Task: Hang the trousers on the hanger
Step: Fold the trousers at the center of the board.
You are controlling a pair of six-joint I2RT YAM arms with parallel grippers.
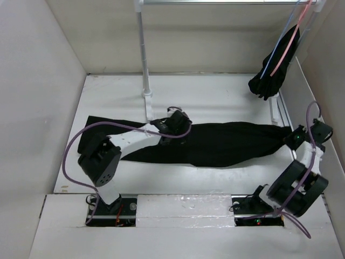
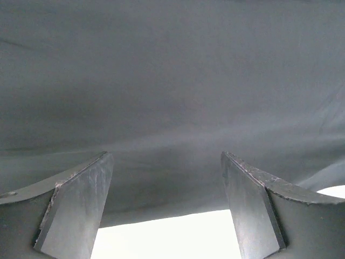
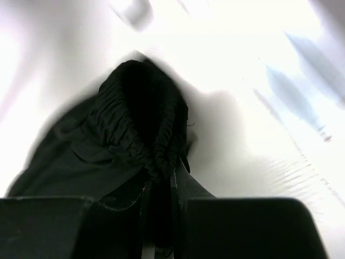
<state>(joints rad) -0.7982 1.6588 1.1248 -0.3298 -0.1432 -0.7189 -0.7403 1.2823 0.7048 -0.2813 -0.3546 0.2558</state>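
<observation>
The black trousers [image 1: 226,143] lie flat across the table from left to right. My left gripper [image 1: 175,127] is over their middle. In the left wrist view it [image 2: 167,205] is open, with the fabric [image 2: 172,81] filling the view just beyond the fingers [image 2: 75,205]. My right gripper [image 1: 291,140] is at the trousers' right end. In the right wrist view it [image 3: 160,183] is shut on the gathered waistband [image 3: 143,124]. The light-blue hanger [image 1: 281,44] hangs from the rail at the back right, away from both grippers.
A pink hanger [image 1: 291,44] with a small bunched black garment [image 1: 272,73] hangs beside the blue one. The white rack pole [image 1: 144,54] stands at the back, just behind my left gripper. Side walls close in on the left and right.
</observation>
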